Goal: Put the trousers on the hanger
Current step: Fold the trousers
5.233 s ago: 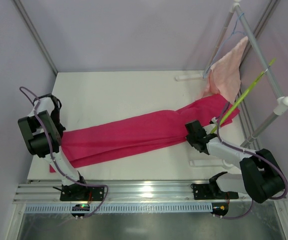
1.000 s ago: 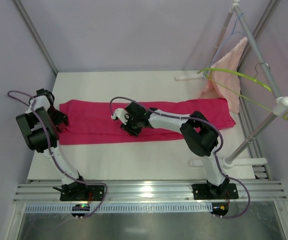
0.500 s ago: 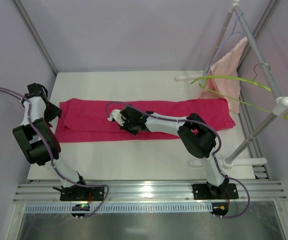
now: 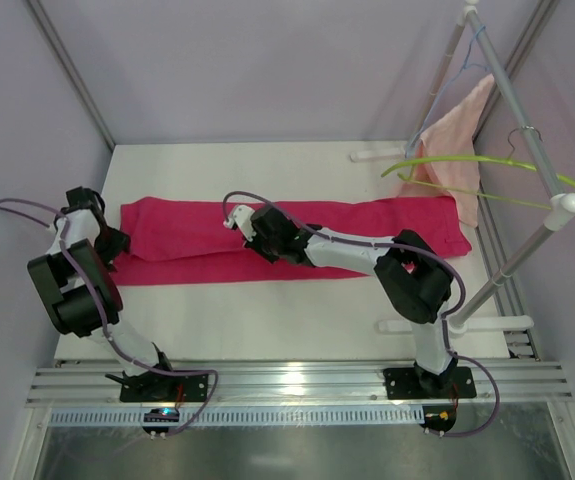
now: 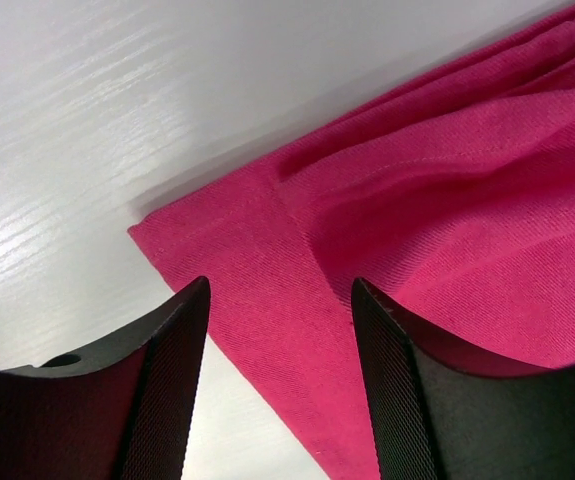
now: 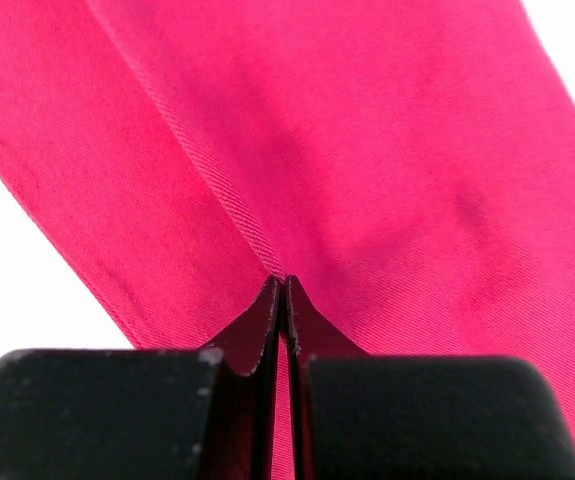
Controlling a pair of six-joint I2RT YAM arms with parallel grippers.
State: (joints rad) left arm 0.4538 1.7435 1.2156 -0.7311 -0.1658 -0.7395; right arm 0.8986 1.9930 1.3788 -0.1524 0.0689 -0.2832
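Note:
The magenta trousers lie flat and lengthwise across the table, folded along their length. My left gripper is at their left end. In the left wrist view it stands open, its fingers on either side of the hemmed corner of the trousers. My right gripper is over the middle of the cloth. In the right wrist view it is shut, pinching a seam fold of the trousers. The lime-green hanger hangs on the rack at the right, apart from both grippers.
A white-poled rack stands at the right edge, its foot on the table. A pale salmon towel and a light-blue wire hanger hang on it. The right forearm lies over the trousers.
The right gripper has closed on the cloth in the last second. The left gripper shifted a little at the trousers' left end. The hanger swings on the rack. Earlier the trousers lay diagonally.

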